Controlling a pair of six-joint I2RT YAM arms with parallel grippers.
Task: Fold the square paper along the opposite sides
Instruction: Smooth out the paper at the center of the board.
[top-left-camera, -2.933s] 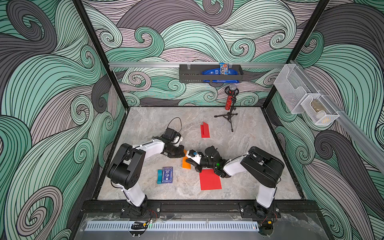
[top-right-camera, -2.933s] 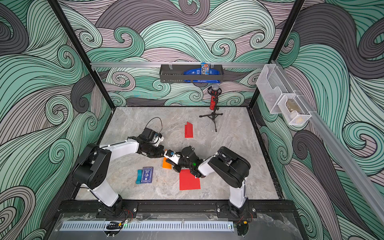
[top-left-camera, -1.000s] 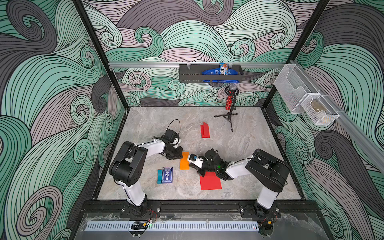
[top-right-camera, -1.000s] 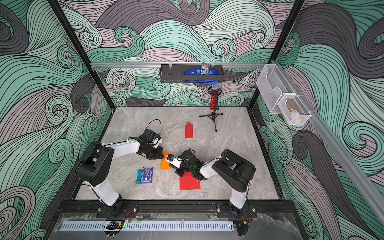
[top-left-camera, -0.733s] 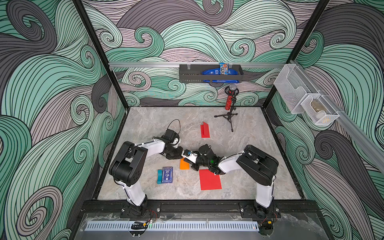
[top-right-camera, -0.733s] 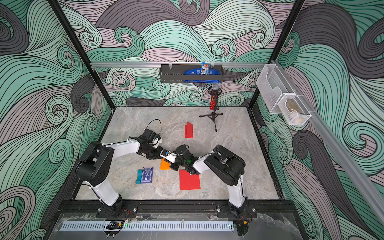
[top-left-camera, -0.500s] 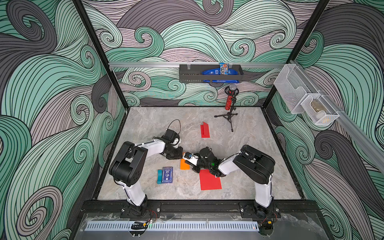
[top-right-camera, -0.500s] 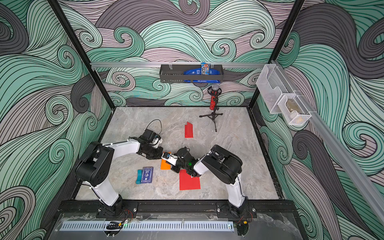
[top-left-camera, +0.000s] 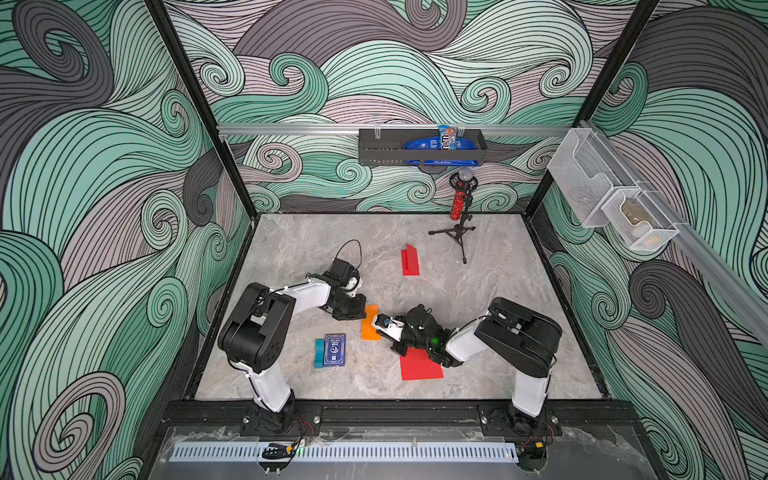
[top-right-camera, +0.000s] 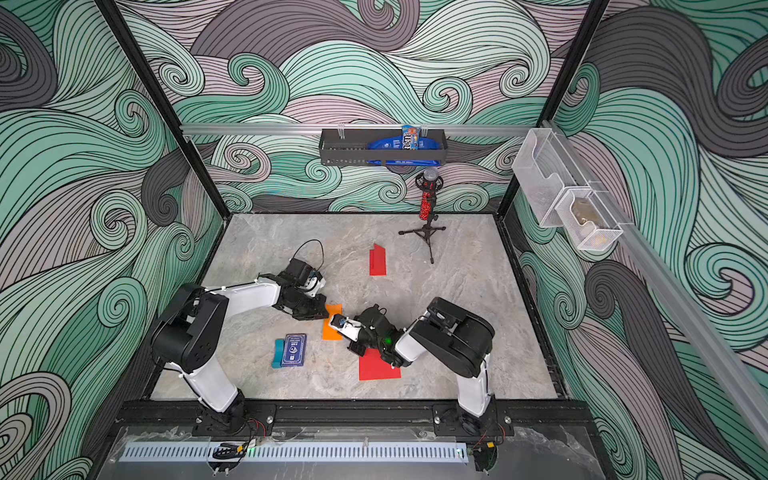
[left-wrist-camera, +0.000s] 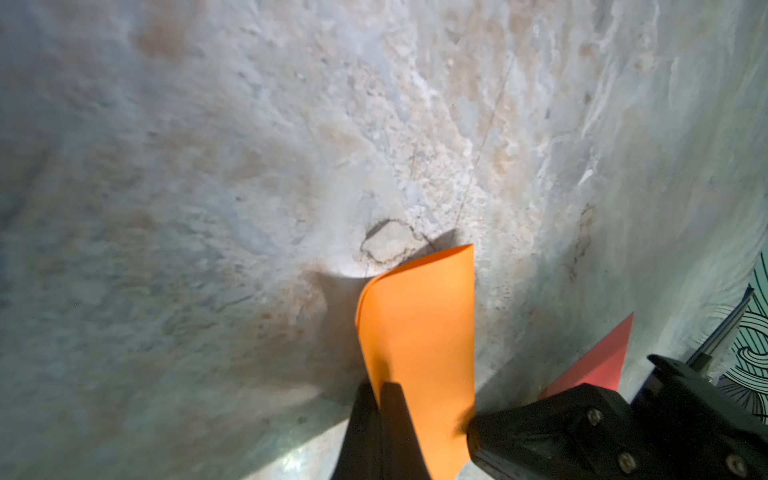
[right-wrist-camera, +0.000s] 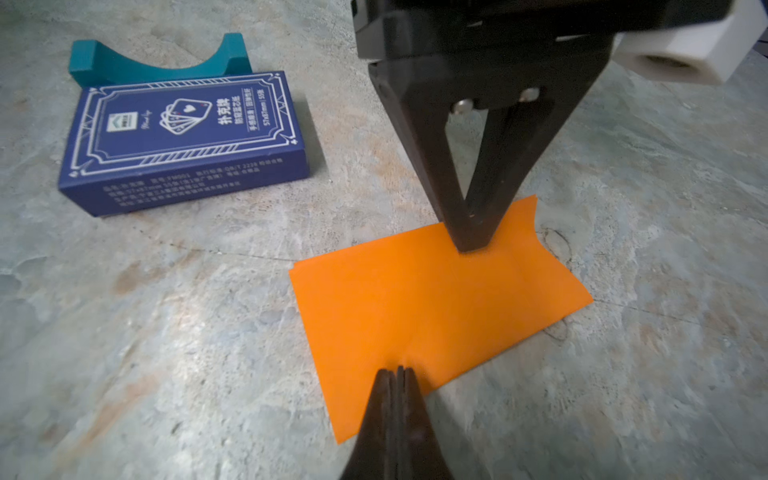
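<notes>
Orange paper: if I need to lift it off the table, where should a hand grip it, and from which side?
Probably the corner beside the left hand, where the orange paper curls up off the table. Elsewhere it lies flat. Come in low from outside that corner, sliding one finger under. The left hand and the right hand are both shut, tips on the sheet.

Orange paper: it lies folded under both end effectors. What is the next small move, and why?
Probably slide the shut right end effector along the orange paper edge it rests on, pressing the layers flat, while the shut left end effector pins the opposite edge; one corner curls up.
</notes>
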